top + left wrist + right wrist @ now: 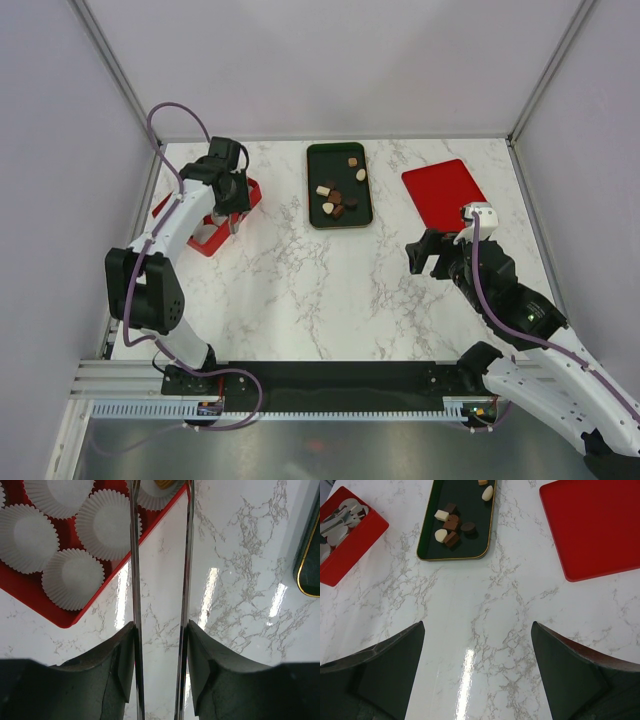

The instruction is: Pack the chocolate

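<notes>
Left gripper (161, 625) is closed onto a pair of long metal tongs (187, 570), one dark finger pressed against the outside of each blade. The two blades run forward with a gap between them. My right gripper (477, 625) is spread wide, holding and touching nothing, above bare marble table (480, 595).

The chocolates (452, 527) lie loose in a dark, gold-rimmed tray (427, 555) at the far middle of the table, well apart from both grippers.

My left wrist view shows the tongs. It also shows fluted white paper cups (67, 577) packed in a red box (30, 592) just left of the blades, and one edge of the tray at right. My right wrist view separates the candies into dark brown, tan and cream pieces. A flat red panel (592, 527) lies to the tray's right. The overhead view places my left gripper over the red box.
</notes>
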`<state>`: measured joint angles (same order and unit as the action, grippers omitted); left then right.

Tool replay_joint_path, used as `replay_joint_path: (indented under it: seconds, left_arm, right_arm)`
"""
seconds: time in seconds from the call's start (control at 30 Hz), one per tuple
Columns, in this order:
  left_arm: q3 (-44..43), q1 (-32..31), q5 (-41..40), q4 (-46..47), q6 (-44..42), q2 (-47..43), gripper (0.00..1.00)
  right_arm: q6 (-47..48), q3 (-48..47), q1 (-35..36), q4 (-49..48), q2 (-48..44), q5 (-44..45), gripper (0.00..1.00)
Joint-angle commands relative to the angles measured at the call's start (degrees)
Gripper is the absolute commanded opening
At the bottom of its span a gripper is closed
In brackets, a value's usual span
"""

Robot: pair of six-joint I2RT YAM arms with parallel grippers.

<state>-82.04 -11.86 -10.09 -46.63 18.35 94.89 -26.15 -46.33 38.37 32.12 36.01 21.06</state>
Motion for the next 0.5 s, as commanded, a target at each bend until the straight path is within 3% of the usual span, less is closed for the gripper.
replay_joint_path:
  seconds: [0.0, 0.3, 0.47]
  left_arm:
    - [-3.1, 0.3, -0.5, -0.2, -0.5, -1.5, 0.50]
    - [-9.4, -1.0, 3.7, -3.2, -2.7, -6.5, 0.49]
    - [-12.9, -7.5, 4.6, -3.8, -2.9, -6.9, 0.49]
  right_arm:
    - [-0.2, -0.3, 0.0, -1.9, -0.2, 0.4, 0.96]
    - [-1.1, -0.8, 0.0, -1.5, -0.9, -0.9, 0.96]
    - [-1.7, -0.9, 0.0, -0.7, -1.3, -0.5, 0.96]
